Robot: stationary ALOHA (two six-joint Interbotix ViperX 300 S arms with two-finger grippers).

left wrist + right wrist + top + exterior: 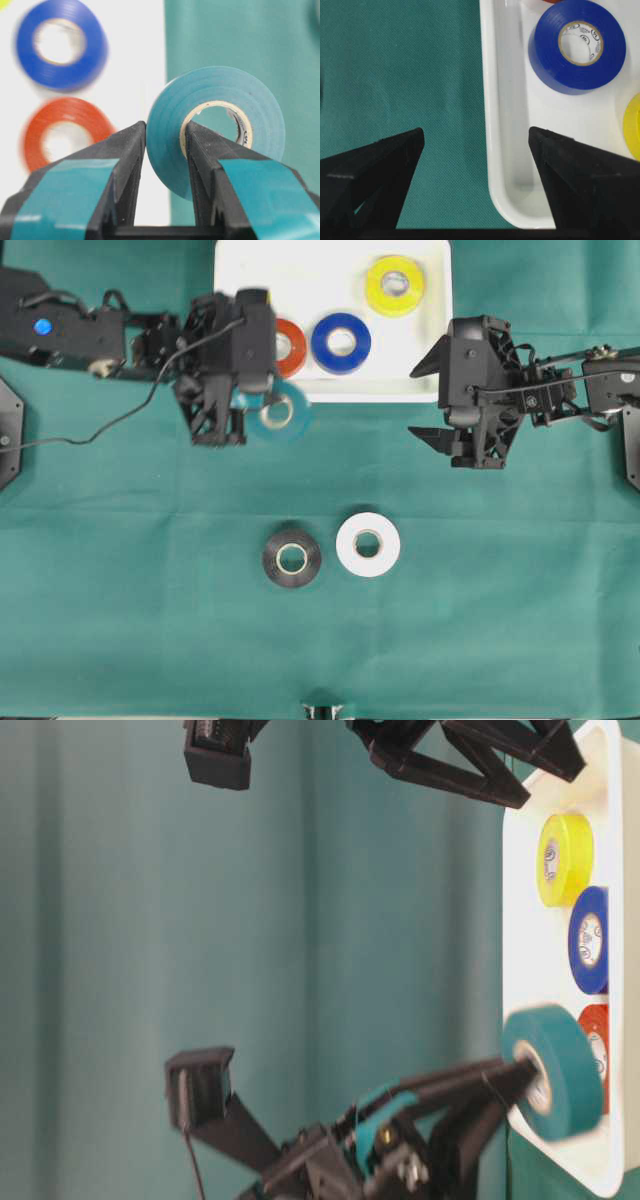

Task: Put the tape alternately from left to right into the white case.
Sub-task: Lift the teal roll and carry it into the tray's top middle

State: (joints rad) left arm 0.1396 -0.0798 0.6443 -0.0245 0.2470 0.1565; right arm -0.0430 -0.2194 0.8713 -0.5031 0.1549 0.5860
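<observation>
The white case lies at the back middle with a yellow tape, a blue tape and an orange-red tape flat inside. My left gripper is shut on a teal tape: one finger goes through the core, the other presses the outer wall. That roll hangs tilted above the case's front rim near its left corner. My right gripper is open and holds nothing, straddling the case's front right corner. A black tape and a white tape lie on the cloth in front.
Green cloth covers the whole table. A thin black cable trails from the left arm across the cloth. Black brackets stand at the table's left and right edges.
</observation>
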